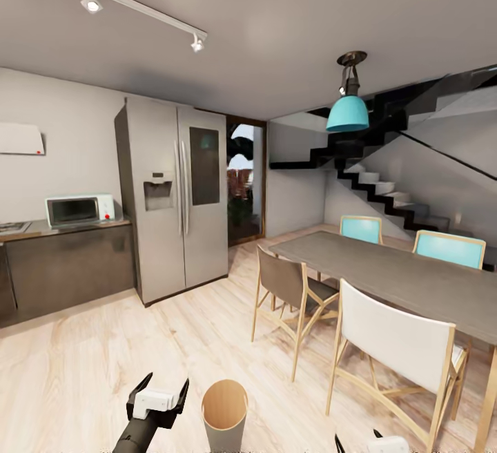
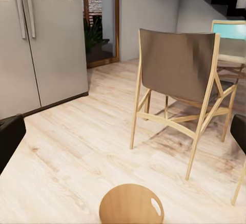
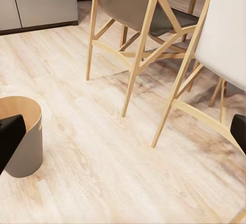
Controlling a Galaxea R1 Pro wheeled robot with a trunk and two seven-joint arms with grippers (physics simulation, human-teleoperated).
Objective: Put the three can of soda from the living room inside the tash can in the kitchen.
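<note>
Kitchen with steel fridge (image 1: 176,197), microwave (image 1: 77,210); no readable labels. Trash can (image 1: 224,415) stands on wood floor (image 1: 69,384) between left gripper (image 1: 158,398), open and empty, and right gripper (image 1: 359,443), seemingly open too.

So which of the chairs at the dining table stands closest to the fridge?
The brown-backed chair, at the table's near corner. The white one sits further right, and the two turquoise chairs are across the table.

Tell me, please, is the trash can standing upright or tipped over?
Upright: the trash can stands on the floor with its open mouth facing up.
</note>
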